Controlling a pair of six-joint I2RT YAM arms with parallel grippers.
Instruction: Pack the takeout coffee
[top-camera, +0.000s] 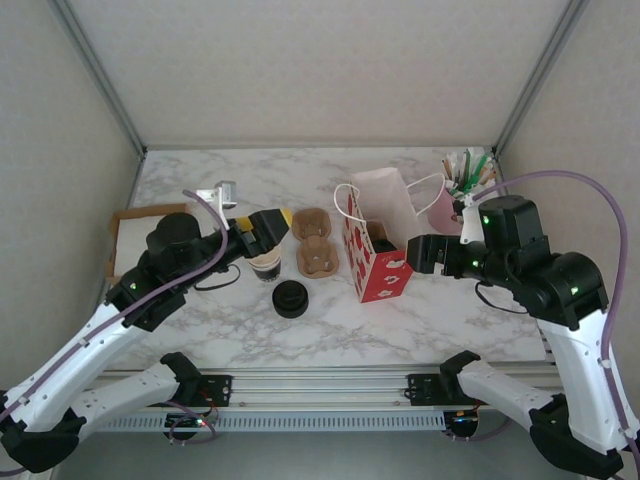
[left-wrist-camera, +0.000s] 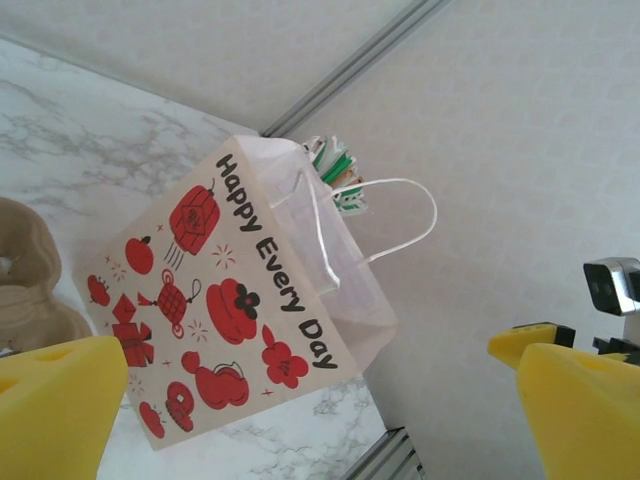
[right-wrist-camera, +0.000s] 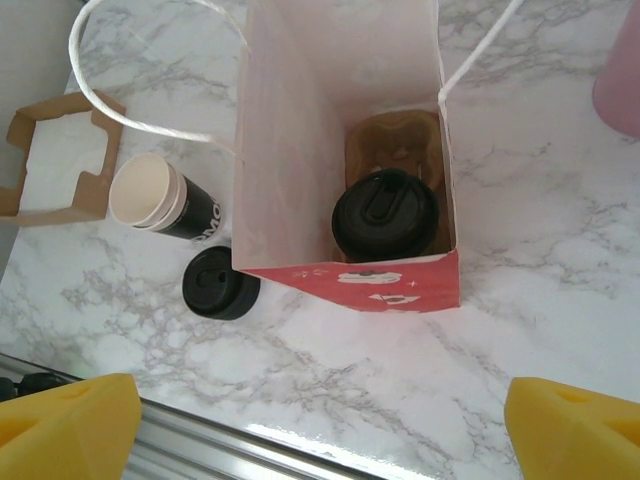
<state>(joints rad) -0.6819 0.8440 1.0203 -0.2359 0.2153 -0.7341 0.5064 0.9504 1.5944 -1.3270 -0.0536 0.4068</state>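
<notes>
You see just the black lid of the takeout coffee (right-wrist-camera: 385, 215), which stands deep inside the paper bag (right-wrist-camera: 340, 130) on a brown cardboard insert; the lid hides the cup's wall. Both wrist views cut the yellow pads off at the lower corners. Your right end effector (right-wrist-camera: 322, 425) hangs above the worktop (top-camera: 450, 320) beside the bag's top, released and empty. Your left end effector (left-wrist-camera: 315, 395), also spread wide and empty, reaches in over the lidless cup (top-camera: 266, 265), facing the bag.
</notes>
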